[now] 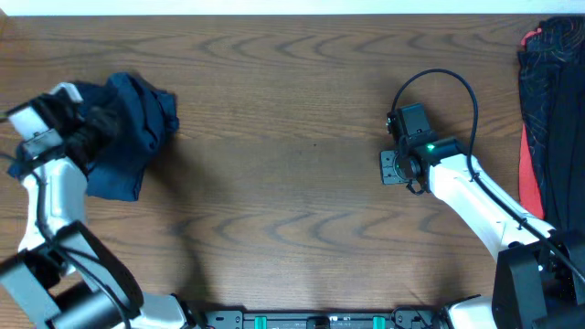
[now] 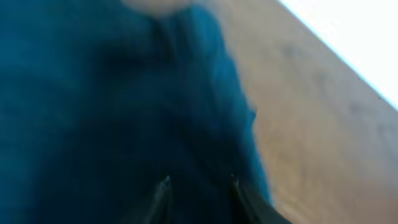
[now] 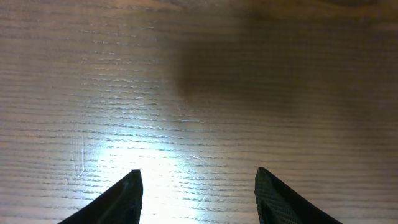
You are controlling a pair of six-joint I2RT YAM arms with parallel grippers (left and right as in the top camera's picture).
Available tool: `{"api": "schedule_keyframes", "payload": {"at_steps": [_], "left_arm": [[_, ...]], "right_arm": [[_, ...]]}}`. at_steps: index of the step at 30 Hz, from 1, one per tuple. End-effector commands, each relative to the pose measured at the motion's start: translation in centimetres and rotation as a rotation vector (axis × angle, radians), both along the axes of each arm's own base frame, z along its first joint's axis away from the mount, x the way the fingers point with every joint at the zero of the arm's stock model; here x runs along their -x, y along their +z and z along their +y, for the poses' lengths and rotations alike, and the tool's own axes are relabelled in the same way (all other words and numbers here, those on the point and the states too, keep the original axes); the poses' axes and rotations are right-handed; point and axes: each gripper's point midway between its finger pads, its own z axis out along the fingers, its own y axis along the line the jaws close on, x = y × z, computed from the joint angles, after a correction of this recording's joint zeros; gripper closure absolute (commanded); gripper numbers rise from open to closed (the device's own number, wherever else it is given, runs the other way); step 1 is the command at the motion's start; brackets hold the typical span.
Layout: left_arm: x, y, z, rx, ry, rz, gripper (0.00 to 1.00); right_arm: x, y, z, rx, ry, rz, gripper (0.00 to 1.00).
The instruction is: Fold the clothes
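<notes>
A dark navy piece of the clothes (image 1: 128,128) lies bunched at the table's far left. My left gripper (image 1: 96,119) is moving above it. In the blurred left wrist view the blue cloth (image 2: 124,93) fills the left and middle of the picture, and my left gripper (image 2: 199,182) has its fingertips close together with cloth between them. My right gripper (image 1: 393,167) hovers right of the table's middle, far from that cloth. In the right wrist view my right gripper (image 3: 198,177) stands open over bare wood with nothing between its fingers.
A pile of dark and red cloth (image 1: 548,110) lies at the right edge of the wooden table (image 1: 292,201). The table's far edge meets a white wall (image 2: 367,43).
</notes>
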Motion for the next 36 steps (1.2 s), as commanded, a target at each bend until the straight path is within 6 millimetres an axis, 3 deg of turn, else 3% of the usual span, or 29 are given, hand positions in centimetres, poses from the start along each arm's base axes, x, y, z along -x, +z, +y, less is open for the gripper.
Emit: {"api": "schedule_keyframes", "payload": {"at_steps": [1, 6, 9, 13, 18, 20, 21, 24, 27, 29, 30, 32, 36], "left_arm": [[1.0, -4.5, -3.5, 0.116, -0.063, 0.135, 0.69], [3.1, -8.8, -7.0, 0.196, -0.130, 0.315, 0.69], [3.6, -10.4, -7.5, 0.208, -0.136, 0.365, 0.69], [4.3, -11.1, -7.4, 0.207, -0.126, 0.407, 0.69], [4.1, -10.4, -7.2, 0.201, -0.124, 0.393, 0.69], [4.1, -9.6, -7.3, 0.195, -0.127, 0.384, 0.66], [4.0, -8.6, -7.4, 0.183, -0.148, 0.362, 0.58], [3.7, -5.5, -7.5, 0.157, -0.168, 0.293, 0.48], [3.8, -1.4, -8.0, 0.122, -0.181, 0.207, 0.23], [4.0, 1.3, -9.0, 0.090, -0.202, 0.153, 0.08], [4.1, 2.5, -9.7, 0.073, -0.220, 0.127, 0.01], [4.4, 4.4, -11.4, 0.033, -0.260, 0.090, 0.02], [5.9, 6.2, -15.6, -0.089, -0.366, 0.092, 0.02]], "right_arm": [[-0.2, 0.2, -0.5, 0.015, -0.004, -0.007, 0.44], [-0.2, 0.2, -0.6, 0.015, -0.004, -0.006, 0.44], [-0.2, 0.2, -0.6, 0.015, -0.004, -0.006, 0.43], [0.0, 0.2, -0.6, 0.017, -0.004, 0.001, 0.43], [0.1, 0.1, -0.6, 0.018, -0.004, 0.004, 0.43], [0.1, 0.1, -0.6, 0.018, -0.004, 0.004, 0.43], [0.1, 0.1, -0.6, 0.019, -0.004, 0.004, 0.43], [0.0, 0.1, -0.6, 0.018, -0.004, 0.002, 0.42], [0.0, 0.2, -0.6, 0.015, -0.008, -0.001, 0.39], [-0.1, 0.2, -0.5, 0.001, -0.028, -0.002, 0.33], [0.0, 0.1, -0.1, -0.018, -0.025, 0.001, 0.25], [-0.1, 0.1, 0.7, -0.064, -0.011, 0.004, 0.11], [-0.4, 0.5, 2.9, -0.183, 0.028, -0.002, 0.01]]}}
